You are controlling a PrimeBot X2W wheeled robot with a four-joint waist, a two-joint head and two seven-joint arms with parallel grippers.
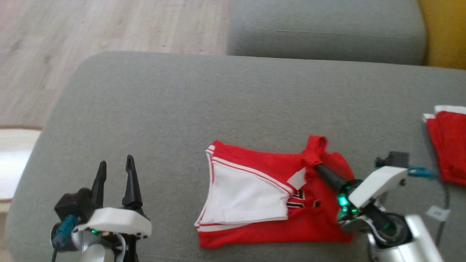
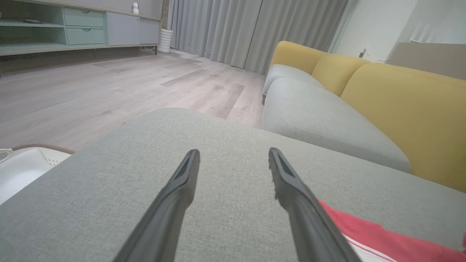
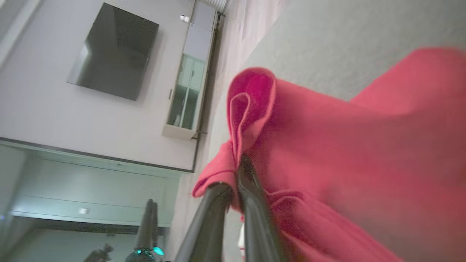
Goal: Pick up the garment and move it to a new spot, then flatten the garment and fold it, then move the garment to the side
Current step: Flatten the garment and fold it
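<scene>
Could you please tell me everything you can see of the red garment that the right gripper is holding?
The garment looks like a red sports jersey of thin, mesh-like cloth, with white striped edging, a white tag and dark printing that is partly hidden. It lies partly folded on the grey cushion, with a white panel showing on its left half. The right gripper is shut on a bunched red edge at its far right, which is raised slightly above the rest.

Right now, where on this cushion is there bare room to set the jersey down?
Widest bare stretch: the grey cushion beyond the red jersey, up to its far edge. Also bare between the jersey and the left gripper. Crowded on the right: the right gripper pinches the jersey, and another red garment lies close by.
</scene>
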